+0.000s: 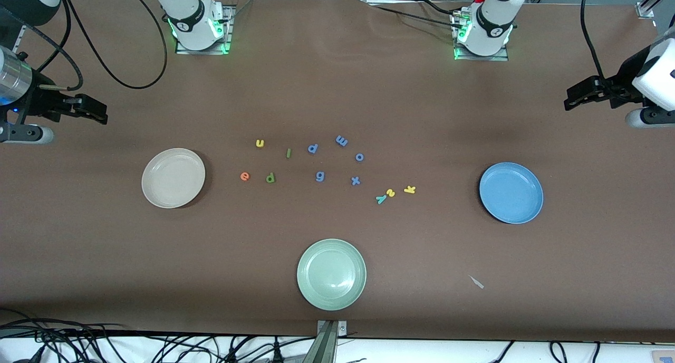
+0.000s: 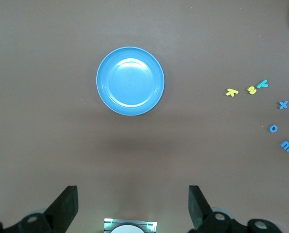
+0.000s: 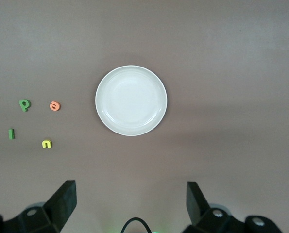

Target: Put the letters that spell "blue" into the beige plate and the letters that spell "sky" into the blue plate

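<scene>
The beige plate (image 1: 173, 177) (image 3: 131, 100) lies toward the right arm's end of the table, the blue plate (image 1: 510, 192) (image 2: 130, 80) toward the left arm's end. Between them lie the orange e (image 1: 244, 176), green p (image 1: 270, 178), light-green l (image 1: 288, 152) and yellow u (image 1: 259, 143). Closer to the blue plate sit the yellow k (image 1: 410, 189), yellow s (image 1: 390, 193) and teal y (image 1: 381, 198). My right gripper (image 1: 100, 112) (image 3: 130, 204) hangs open and empty over bare table beside the beige plate. My left gripper (image 1: 569, 99) (image 2: 133, 206) hangs open and empty beside the blue plate.
A pale green plate (image 1: 331, 274) sits nearest the front camera at mid-table. Several blue letters (image 1: 320, 176) are scattered between the two letter groups. A small pale scrap (image 1: 476, 282) lies nearer the camera than the blue plate.
</scene>
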Robot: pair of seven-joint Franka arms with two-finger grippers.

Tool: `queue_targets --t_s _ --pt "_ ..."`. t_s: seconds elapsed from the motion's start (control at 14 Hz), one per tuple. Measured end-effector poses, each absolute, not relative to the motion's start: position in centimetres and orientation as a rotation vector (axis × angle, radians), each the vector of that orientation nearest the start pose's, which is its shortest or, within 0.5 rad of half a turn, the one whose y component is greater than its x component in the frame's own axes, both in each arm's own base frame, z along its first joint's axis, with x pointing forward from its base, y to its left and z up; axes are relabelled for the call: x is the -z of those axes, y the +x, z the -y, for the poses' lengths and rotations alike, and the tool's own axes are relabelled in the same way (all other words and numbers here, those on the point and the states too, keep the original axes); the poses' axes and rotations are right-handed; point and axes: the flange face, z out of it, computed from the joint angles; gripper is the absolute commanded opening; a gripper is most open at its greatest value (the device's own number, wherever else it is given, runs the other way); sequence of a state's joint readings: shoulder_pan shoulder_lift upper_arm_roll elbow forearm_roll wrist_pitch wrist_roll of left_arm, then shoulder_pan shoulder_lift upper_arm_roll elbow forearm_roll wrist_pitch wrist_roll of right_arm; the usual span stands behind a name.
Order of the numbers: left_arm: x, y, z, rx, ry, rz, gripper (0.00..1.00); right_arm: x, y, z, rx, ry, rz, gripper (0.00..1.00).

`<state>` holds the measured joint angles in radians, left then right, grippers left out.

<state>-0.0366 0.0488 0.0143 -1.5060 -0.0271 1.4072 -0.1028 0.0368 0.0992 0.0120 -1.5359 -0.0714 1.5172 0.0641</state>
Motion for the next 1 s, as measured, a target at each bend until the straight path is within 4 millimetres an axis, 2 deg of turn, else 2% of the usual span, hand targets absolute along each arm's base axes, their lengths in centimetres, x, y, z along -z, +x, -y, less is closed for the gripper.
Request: queue_targets --t_s 1.0 --pt "-61.45 55.16 1.52 -0.235 -3.147 0.125 1.00 -58.02 57.66 -2.48 -0.182 -3.171 -0.022 1.00"
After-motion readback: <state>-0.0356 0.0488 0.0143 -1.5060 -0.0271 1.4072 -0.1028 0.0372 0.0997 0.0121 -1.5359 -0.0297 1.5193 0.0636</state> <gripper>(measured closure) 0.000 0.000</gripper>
